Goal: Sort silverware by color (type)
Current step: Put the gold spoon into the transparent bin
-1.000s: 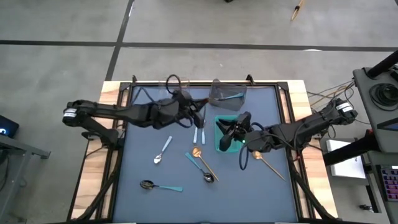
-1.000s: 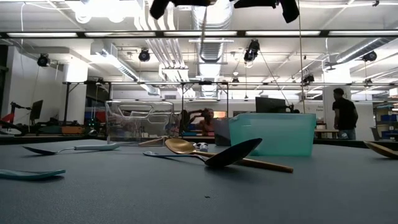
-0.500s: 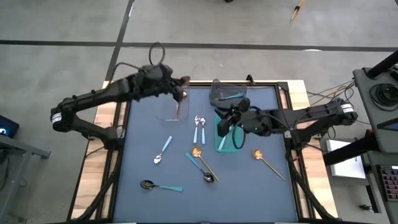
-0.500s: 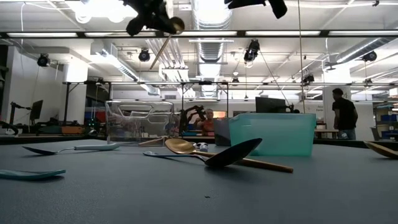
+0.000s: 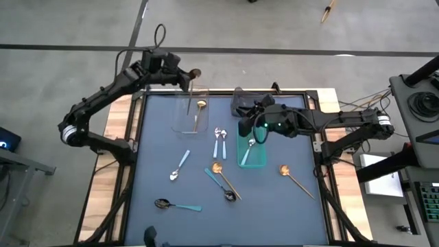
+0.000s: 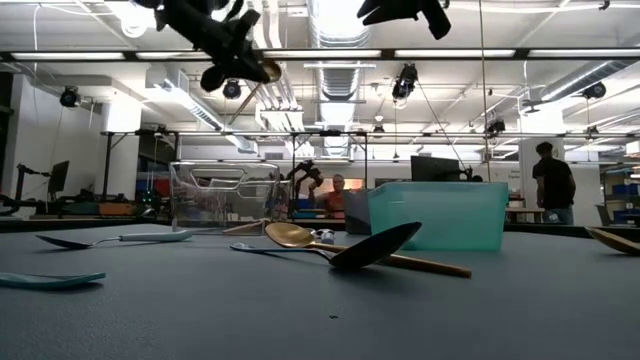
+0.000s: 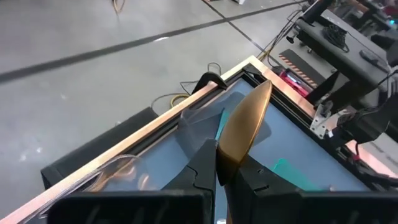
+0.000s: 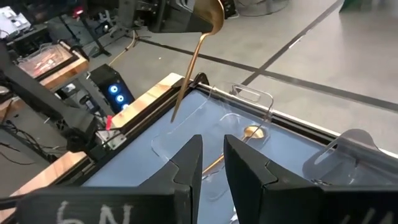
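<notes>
My left gripper (image 5: 186,75) hangs high over the far rim of the clear bin (image 5: 184,118), shut on a gold spoon (image 7: 245,121). Another gold spoon (image 5: 199,107) lies inside that bin. My right gripper (image 5: 241,116) hovers over the far end of the teal bin (image 5: 264,161); its fingers (image 8: 189,163) stand a little apart with nothing between them. A silver-bowled spoon (image 5: 252,142) and a light-blue handle (image 5: 243,157) lie in the teal bin. More spoons lie flat on the dark mat, among them a light-blue pair (image 5: 219,140). My left gripper pinches the gold spoon between its two fingers just behind the bowl (image 7: 225,163). The bowl sticks out past the fingertips. The handle (image 8: 186,74) hangs slanting down below the gripper, clear of the bin and the table.
A grey bin (image 5: 245,103) stands at the far edge beside the teal one. Loose spoons: light-blue (image 5: 180,167), gold crossing a dark teal one (image 5: 223,180), dark with a teal handle (image 5: 177,204), gold at the right (image 5: 295,180). The mat's near half has free room.
My left gripper has swung from the table's middle toward the far left corner with the gold spoon, now over the clear bin's far rim. My right gripper has drawn toward the far edge and risen a little; a silver-bowled spoon now shows in the teal bin below it.
</notes>
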Controlling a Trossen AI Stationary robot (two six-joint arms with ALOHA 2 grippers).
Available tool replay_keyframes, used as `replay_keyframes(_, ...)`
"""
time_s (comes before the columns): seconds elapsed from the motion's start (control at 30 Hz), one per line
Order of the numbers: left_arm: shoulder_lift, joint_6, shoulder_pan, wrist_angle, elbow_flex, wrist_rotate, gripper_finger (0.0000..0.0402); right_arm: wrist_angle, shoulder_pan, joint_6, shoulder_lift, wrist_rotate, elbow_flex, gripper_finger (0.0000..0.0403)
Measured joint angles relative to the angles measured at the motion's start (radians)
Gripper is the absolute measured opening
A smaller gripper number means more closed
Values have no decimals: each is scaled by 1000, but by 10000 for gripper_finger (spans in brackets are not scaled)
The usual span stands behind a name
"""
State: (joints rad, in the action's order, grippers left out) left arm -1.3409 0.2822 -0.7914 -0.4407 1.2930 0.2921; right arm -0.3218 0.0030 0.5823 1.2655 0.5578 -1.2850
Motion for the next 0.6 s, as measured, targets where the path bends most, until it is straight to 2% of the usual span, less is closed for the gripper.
replay_keyframes(0.13,-35,19,-66,11,0,61,0,-11,-47,-2,0,-36,0,59)
replay_keyframes(0.27,-74,30,-97,15,0,67,0,-34,-117,-24,0,-101,0,58)
replay_keyframes(0.6,-174,117,-107,14,0,67,0,-36,-383,-184,8,-248,0,58)
